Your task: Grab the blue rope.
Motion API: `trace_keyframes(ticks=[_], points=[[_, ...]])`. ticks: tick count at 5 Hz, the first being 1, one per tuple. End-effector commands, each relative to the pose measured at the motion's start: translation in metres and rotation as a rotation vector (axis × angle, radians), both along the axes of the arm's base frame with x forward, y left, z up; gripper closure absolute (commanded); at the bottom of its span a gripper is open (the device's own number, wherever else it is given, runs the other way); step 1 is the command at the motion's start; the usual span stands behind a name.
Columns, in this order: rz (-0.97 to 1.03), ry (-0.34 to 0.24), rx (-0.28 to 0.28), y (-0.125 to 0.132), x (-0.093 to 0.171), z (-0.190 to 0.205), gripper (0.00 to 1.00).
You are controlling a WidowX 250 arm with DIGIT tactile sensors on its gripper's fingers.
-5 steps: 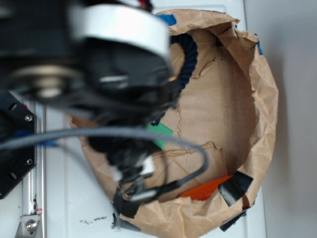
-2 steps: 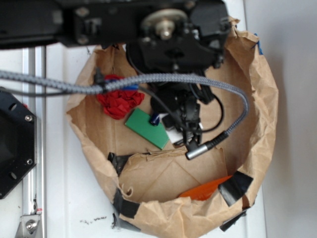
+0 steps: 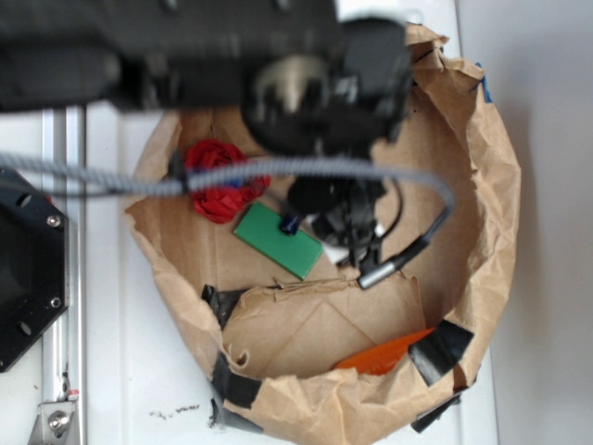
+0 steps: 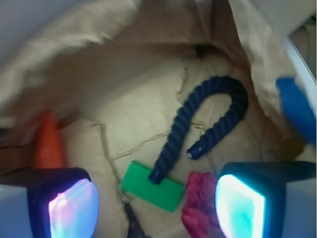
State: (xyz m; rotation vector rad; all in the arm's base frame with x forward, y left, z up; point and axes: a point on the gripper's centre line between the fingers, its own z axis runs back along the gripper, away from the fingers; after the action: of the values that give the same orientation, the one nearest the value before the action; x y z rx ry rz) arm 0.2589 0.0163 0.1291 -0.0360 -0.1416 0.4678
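Observation:
The blue rope (image 4: 179, 124) is a thick navy twist bent into a U on the floor of the brown paper bag (image 3: 491, 185). One glossy end rests on the green block (image 4: 153, 187); the other end lies free just right of it. My gripper (image 4: 156, 208) hovers above, open, its two glowing pads (image 4: 73, 206) wide apart with the green block showing between them and nothing held. In the exterior view the arm covers most of the rope; only a blue rope end (image 3: 289, 223) shows on the green block (image 3: 278, 240), left of the gripper (image 3: 347, 230).
A crumpled red cloth (image 3: 218, 181) lies beside the block. An orange piece (image 3: 384, 355) sits at the bag's near wall. The grey braided cable (image 3: 93, 176) crosses the bag. The bag's paper walls stand all around, patched with black tape (image 3: 443, 350). A blue tape patch (image 4: 297, 109) marks the rim.
The arm swung from the left side to above the bag's back middle, uncovering the red cloth and green block. Since 0.4 s ago it shifted only slightly.

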Motion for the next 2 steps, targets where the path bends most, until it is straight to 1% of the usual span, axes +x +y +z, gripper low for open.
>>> trace_keyframes(ticks=[1, 2], points=[[0.019, -0.025, 0.049, 0.0074, 0.0227, -0.041, 0.0], [0.03, -0.025, 0.054, 0.0165, 0.0283, -0.0476, 0.0]])
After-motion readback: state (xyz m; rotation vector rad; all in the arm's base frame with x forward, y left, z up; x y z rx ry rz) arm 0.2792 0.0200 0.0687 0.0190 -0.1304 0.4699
